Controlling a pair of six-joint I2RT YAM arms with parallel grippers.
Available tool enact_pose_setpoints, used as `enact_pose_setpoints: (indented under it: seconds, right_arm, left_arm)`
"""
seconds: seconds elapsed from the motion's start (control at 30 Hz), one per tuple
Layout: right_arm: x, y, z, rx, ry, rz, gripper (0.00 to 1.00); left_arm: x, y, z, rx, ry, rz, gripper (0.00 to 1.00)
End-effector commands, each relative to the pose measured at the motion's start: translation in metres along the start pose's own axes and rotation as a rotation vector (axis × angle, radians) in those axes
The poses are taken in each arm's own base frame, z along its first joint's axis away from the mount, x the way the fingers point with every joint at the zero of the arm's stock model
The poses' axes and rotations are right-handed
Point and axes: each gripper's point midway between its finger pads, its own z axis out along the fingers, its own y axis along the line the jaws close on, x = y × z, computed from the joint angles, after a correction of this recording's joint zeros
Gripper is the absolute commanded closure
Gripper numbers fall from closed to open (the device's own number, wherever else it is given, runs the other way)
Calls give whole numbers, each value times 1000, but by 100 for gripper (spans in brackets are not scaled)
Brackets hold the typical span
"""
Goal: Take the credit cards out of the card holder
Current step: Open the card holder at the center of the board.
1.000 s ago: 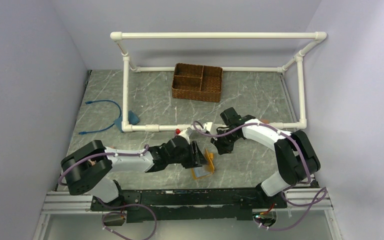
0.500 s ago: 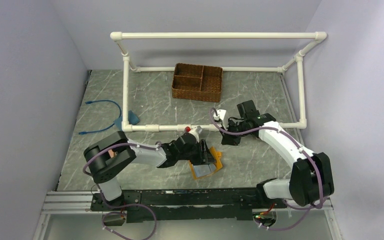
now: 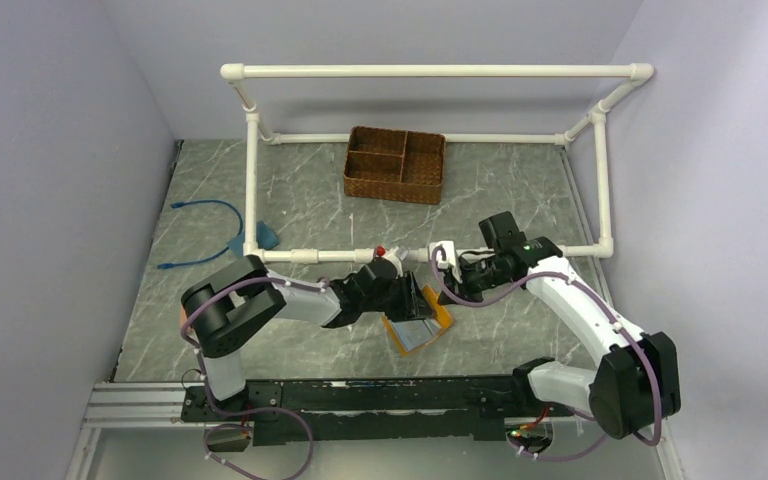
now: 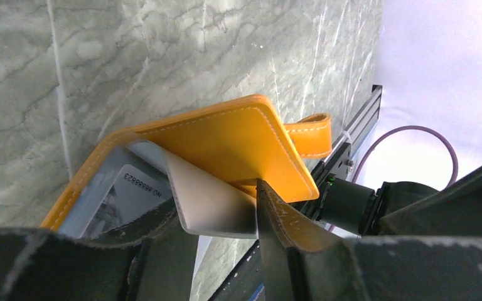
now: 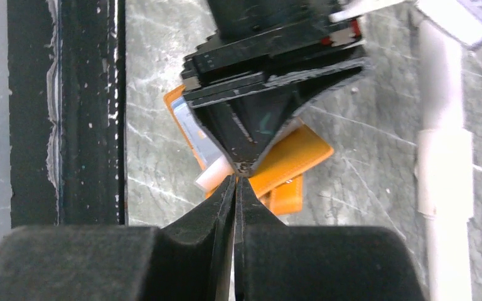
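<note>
Near-centre on the grey marble-pattern table (image 3: 310,190), just on the near side of the white plastic pipe frame (image 3: 430,72), lies the small mustard-orange leather card holder (image 3: 438,318), folded open with its pale blue-grey slots up. Its snap strap (image 4: 307,135) sticks out past the orange flap.

Left gripper (image 4: 215,197) comes in from the left. Its jaws stand on either side of a thin pale grey-white credit card (image 4: 201,188) that is part way out of the holder and slightly curled; it looks clamped on it. A second pale card with a printed number (image 4: 116,194) sits in its slot underneath.

Right gripper (image 5: 235,185) has its fingers pressed together with nothing between them, tips aimed at the holder's right side, close to the left gripper's tips. Cannot tell whether it touches the leather.

Step, as I judge it: drawing the first card out; none lies loose on the table yet.

Next move calls for pulling straight along the slot until the card clears the holder. The holder looks unpinned, so it may drag or lift with the card; the right gripper pressing down on the orange flap would likely stop that.

Far centre: brown woven compartment basket (image 3: 395,165). Far left: blue cable (image 3: 205,205).
</note>
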Motion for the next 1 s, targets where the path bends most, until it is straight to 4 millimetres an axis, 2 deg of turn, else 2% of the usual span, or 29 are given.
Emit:
enact_pose_setpoints:
  seconds: [0.0,0.27,0.37,0.57,0.8,0.97]
  right_arm:
    - [6,18,11,-87,-13,-116,95]
    - [17,27,25,-113,25,-217,97]
    - [23,24,29,-87,45,-243,97]
    - [37,2,38,7,143,-257,100]
    - [46,-34,35,184,217,-185,100]
    - [56,-44,36,220,276,-134,100]
  left_arm:
    - [-12,-20,3,79,-19,9,57]
    - [-19,-28,0,125,-41,0,48]
    - [-22,-30,-1,130,-48,2,46]
    - [-26,-31,-6,139,-71,-2,43]
    - [-30,-26,-21,115,-115,-5,37]
    - [-29,-17,-32,89,-140,-5,36]
